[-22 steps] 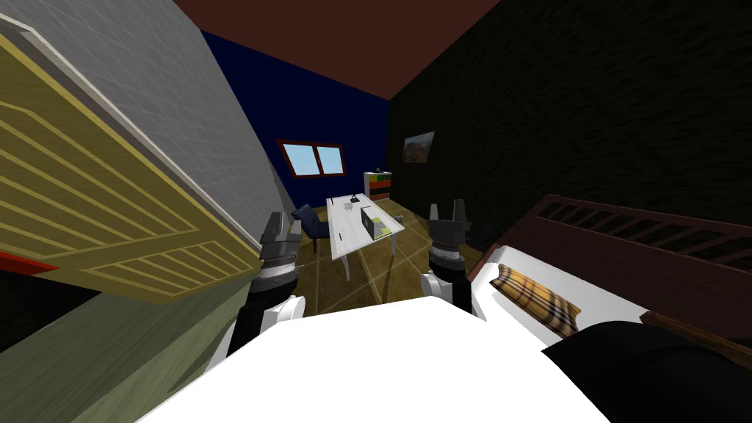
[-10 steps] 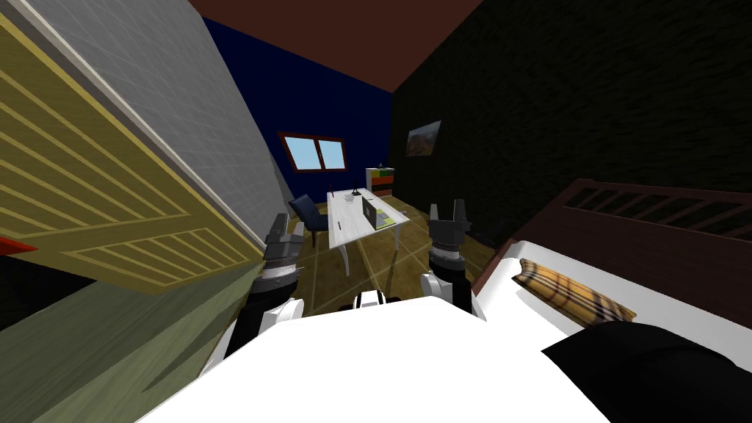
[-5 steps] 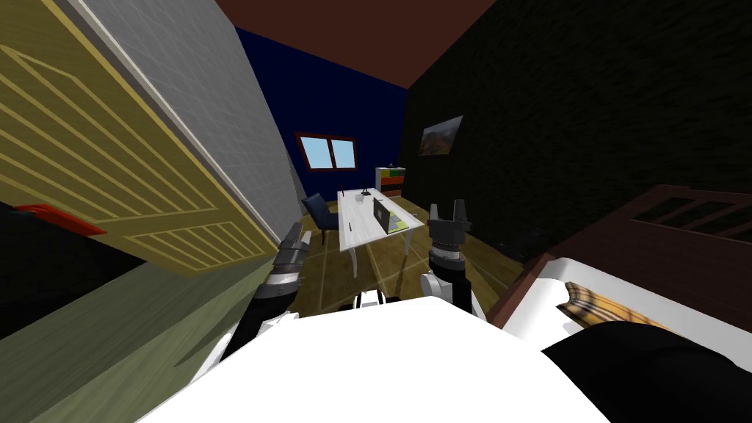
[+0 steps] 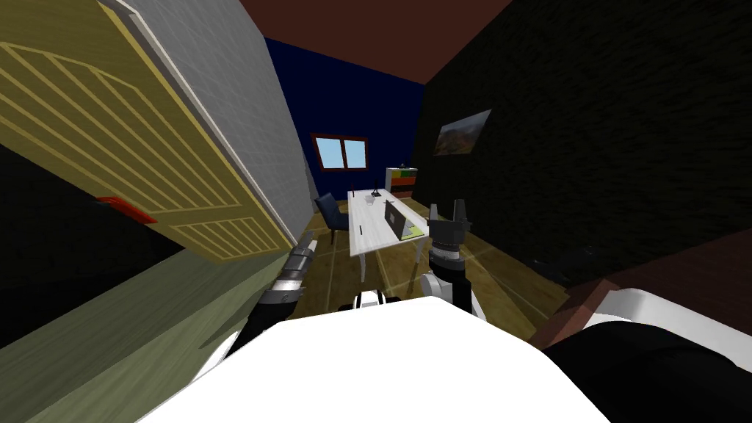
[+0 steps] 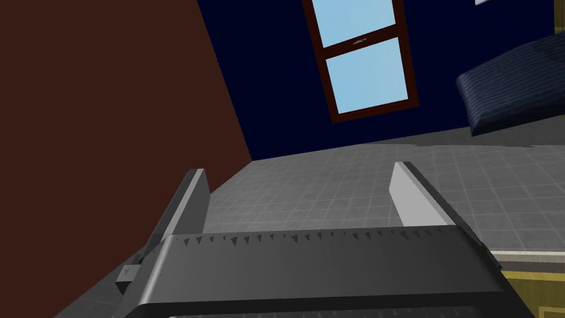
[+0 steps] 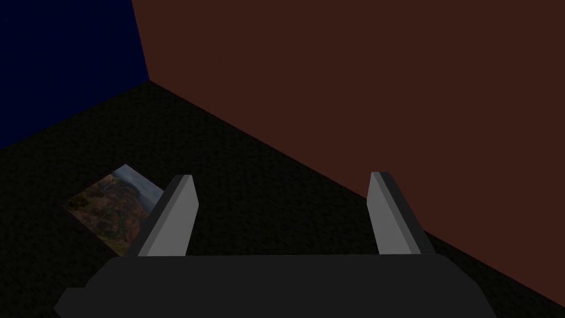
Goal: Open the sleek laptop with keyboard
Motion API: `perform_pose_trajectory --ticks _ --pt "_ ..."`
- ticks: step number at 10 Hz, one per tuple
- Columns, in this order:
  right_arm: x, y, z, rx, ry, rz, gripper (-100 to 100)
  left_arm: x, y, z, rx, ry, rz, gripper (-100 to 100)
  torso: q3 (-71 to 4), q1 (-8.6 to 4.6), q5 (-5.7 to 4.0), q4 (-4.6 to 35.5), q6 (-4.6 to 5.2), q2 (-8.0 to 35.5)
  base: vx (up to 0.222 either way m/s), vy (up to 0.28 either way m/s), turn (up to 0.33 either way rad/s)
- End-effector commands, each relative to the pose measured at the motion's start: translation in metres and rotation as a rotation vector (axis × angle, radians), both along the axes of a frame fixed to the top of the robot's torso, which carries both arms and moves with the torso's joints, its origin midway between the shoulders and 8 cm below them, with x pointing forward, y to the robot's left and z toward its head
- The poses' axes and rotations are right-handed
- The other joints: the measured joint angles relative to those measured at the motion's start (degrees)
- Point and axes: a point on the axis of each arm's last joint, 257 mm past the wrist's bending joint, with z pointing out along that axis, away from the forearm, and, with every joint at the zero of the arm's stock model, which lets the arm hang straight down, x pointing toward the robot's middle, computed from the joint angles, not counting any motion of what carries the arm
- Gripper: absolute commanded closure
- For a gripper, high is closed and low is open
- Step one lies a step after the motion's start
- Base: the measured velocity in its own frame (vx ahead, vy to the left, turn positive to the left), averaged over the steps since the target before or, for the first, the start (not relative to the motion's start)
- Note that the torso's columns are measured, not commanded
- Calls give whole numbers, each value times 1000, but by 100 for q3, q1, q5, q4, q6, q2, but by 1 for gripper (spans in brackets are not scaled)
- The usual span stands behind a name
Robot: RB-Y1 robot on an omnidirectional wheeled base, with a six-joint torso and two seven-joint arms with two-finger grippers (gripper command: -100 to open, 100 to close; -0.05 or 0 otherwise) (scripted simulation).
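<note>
We look down a long bedroom from a steeply tilted head camera. The thin dark laptop [image 4: 397, 219] sits at the far end of the room, on a long white counter [image 4: 365, 224] with slim legs. It is well apart from both of our arms. Its dark lid appears to stand up from a yellow-green base, but it is too small to tell how far open it is. A dark blue padded chair [image 4: 333, 212] stands just beside the counter, on the side away from the laptop. A tall yellow panelled door [image 4: 125, 139] lines the wall on our left. Brown wooden floor [image 4: 499, 272] stretches between us and the counter.

Both arms are folded up close to our chest, probably to keep them out of the way while we travel. The left gripper [image 4: 306, 241] leans away from the door side. Its two light grey fingers [image 5: 190, 204] are spread wide with nothing between them. The right gripper [image 4: 448, 211] points straight up, and its fingers are likewise wide apart and hold nothing.

We judge the task to be at the approach stage. We need to come close to the counter, on the laptop's side, before either arm can reach the lid. The open fingers suit that coming contact.
</note>
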Motion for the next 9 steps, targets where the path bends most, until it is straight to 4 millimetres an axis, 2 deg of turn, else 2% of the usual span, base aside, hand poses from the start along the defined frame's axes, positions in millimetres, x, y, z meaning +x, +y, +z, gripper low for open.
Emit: perform_pose_trajectory --ticks 1,3,4,9 --pt "0 0 0 0 0 0 0 -5 -6 -27 33 87 -8 -100 -3 -2 -1 -1 2 -4 174 25 151" --pt "0 0 0 0 0 0 0 -8 -8 -45 55 145 -9 -100 3 -9 -3 2 1 7 135 -8 166" --pt "0 0 0 0 0 0 0 -10 -9 -60 75 195 -5 -100 9 -11 -3 4 1 15 152 -60 253" --pt "0 0 0 1 0 0 0 -10 -6 -89 115 288 29 -100 0 -5 -2 0 1 0 128 -186 89"
